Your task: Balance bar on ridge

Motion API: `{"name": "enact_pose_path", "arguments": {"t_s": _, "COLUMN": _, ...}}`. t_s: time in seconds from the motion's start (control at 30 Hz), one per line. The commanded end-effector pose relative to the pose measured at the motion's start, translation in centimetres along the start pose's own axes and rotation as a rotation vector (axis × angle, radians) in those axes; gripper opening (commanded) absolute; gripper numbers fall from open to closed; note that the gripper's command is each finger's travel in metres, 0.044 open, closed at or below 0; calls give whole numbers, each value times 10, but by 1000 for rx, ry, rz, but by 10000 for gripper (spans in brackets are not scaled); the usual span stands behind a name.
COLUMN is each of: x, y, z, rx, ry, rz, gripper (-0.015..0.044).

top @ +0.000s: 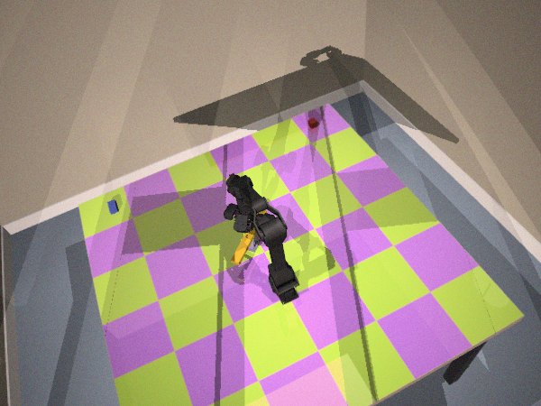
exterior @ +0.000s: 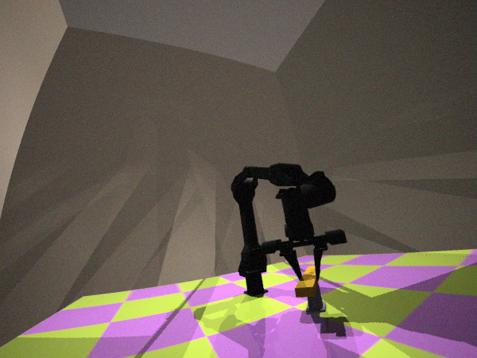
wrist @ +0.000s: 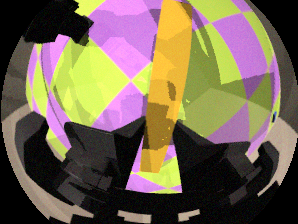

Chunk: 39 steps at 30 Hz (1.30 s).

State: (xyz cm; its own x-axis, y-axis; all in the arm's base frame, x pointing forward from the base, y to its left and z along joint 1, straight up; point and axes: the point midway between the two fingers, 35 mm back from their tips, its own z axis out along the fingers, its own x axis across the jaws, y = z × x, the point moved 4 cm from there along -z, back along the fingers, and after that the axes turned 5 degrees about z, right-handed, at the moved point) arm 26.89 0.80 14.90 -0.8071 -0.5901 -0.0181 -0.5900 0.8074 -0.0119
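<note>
The orange bar (top: pixel 242 249) (exterior: pixel 305 289) (wrist: pixel 172 60) is held above the table, and its near end covers part of the ridge's top in the exterior view. My gripper (exterior: pixel 309 279) (wrist: pixel 158 121) is shut on the bar, one finger on each side, and points down. The grey ridge (top: pixel 255 244) (exterior: pixel 316 305) stands on the table under the bar, beside its shadow. I cannot tell whether bar and ridge touch. The ridge does not show in the wrist view. In the top view the arm hides the bar's far part and the fingertips.
The checkered table (top: pixel 288 343) (exterior: pixel 151 330) carries a small blue block (top: pixel 113 207) near its left corner and a small red block (top: pixel 313 123) near its far corner. The arm's base (top: pixel 284 289) (exterior: pixel 254 278) stands close to the ridge. Dark shadows cross the table.
</note>
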Motion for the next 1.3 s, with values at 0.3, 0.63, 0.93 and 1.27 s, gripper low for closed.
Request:
{"name": "enact_pose_path", "arguments": {"t_s": 0.3, "x": 0, "y": 0, "z": 1, "rx": 1, "ry": -1, "rz": 0, "gripper": 0}}
{"name": "enact_pose_path", "arguments": {"t_s": 0.63, "x": 0, "y": 0, "z": 2, "rx": 1, "ry": -1, "rz": 0, "gripper": 0}}
{"name": "enact_pose_path", "arguments": {"t_s": 0.93, "x": 0, "y": 0, "z": 3, "rx": 1, "ry": -1, "rz": 0, "gripper": 0}}
{"name": "enact_pose_path", "arguments": {"t_s": 1.27, "x": 0, "y": 0, "z": 4, "rx": 1, "ry": -1, "rz": 0, "gripper": 0}}
